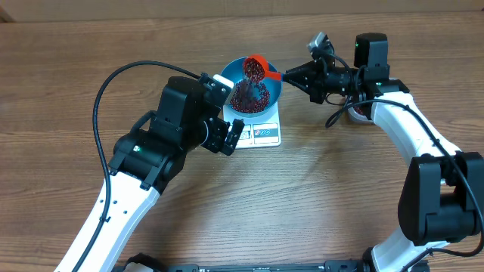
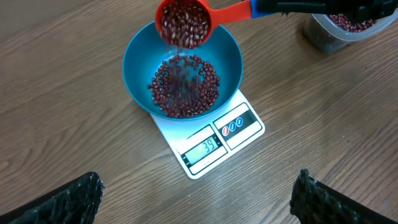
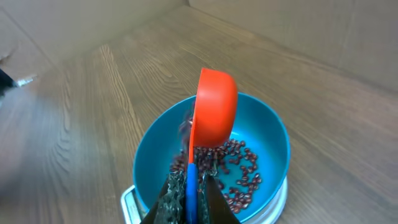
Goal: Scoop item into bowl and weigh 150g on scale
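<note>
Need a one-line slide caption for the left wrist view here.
A red scoop tips beans into the blue bowl sitting on the white scale.

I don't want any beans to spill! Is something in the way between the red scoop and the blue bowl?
Nothing visible is. The orange-red plastic scoop tips directly above the round blue bowl on the white square scale, and the small dark red-brown beans fall straight in.
</note>
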Action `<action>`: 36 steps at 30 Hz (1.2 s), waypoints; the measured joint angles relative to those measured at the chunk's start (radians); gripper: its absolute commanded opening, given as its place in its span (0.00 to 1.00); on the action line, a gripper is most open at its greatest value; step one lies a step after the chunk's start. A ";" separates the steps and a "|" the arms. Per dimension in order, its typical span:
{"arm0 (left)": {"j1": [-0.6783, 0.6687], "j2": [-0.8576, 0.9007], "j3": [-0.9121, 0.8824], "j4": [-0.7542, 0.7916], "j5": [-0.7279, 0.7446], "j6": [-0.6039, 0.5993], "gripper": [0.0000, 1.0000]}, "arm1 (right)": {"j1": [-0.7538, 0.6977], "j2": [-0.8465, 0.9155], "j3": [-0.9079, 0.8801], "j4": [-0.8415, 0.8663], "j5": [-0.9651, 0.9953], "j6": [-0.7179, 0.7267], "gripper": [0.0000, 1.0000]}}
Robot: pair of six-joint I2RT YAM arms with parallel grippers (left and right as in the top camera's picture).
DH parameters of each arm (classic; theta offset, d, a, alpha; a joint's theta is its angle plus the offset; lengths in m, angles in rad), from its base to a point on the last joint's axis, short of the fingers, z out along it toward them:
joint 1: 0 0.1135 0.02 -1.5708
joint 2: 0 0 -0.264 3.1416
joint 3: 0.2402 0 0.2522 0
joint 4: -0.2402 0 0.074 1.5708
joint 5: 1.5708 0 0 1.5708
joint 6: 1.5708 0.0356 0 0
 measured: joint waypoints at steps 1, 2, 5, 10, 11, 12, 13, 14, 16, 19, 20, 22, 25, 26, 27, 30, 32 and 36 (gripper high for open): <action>0.000 0.000 0.000 0.000 0.000 0.000 1.00 | 0.000 0.000 0.000 0.000 0.000 -0.024 0.04; 0.000 0.000 0.000 0.000 0.000 0.000 1.00 | 0.000 0.000 0.000 0.000 0.001 -0.045 0.04; 0.000 0.000 0.000 0.000 0.000 0.000 1.00 | 0.000 0.000 0.000 0.002 0.003 -0.116 0.04; 0.000 0.000 0.000 0.000 0.000 0.000 1.00 | 0.000 0.000 0.000 0.065 0.003 -0.201 0.03; 0.000 0.000 0.000 0.000 0.000 0.000 1.00 | 0.000 0.000 0.000 0.076 0.003 -0.209 0.04; 0.000 0.000 0.000 0.000 0.000 0.000 1.00 | 0.000 0.000 0.000 0.086 0.002 -0.214 0.04; 0.000 0.000 0.000 0.000 0.000 0.000 1.00 | 0.000 0.000 0.000 0.093 0.002 -0.216 0.04; 0.000 0.000 0.000 0.000 0.000 0.000 1.00 | 0.000 0.000 0.000 0.099 0.003 -0.220 0.04; 0.000 0.000 0.000 0.000 0.000 0.000 1.00 | 0.000 0.000 0.000 0.106 0.002 -0.225 0.04; 0.000 0.000 0.000 0.000 0.000 0.000 1.00 | 0.000 0.000 0.000 0.117 0.003 -0.231 0.04; 0.000 0.000 0.000 0.000 0.000 0.000 1.00 | 0.000 0.000 0.000 0.124 0.003 -0.233 0.04; 0.000 0.000 0.000 0.000 0.000 0.000 1.00 | 0.000 0.000 0.000 0.137 0.002 -0.242 0.04; 0.000 0.000 0.000 0.000 0.000 0.000 1.00 | 0.000 0.000 0.000 0.142 0.002 -0.299 0.04; 0.000 0.000 0.000 0.000 0.000 0.000 1.00 | 0.000 0.000 0.000 0.142 0.003 -0.321 0.04; 0.000 0.000 0.000 0.000 0.000 0.000 1.00 | 0.000 0.000 0.000 0.142 0.002 -0.352 0.04; 0.000 0.000 0.000 0.000 0.000 0.000 1.00 | 0.000 0.000 0.000 0.142 0.003 -0.425 0.04; 0.000 0.000 0.000 0.000 0.000 0.000 1.00 | 0.000 0.000 0.000 0.141 0.003 -0.460 0.03; 0.000 0.000 0.000 0.000 0.000 0.000 1.00 | 0.000 0.000 0.000 0.140 0.003 -0.499 0.04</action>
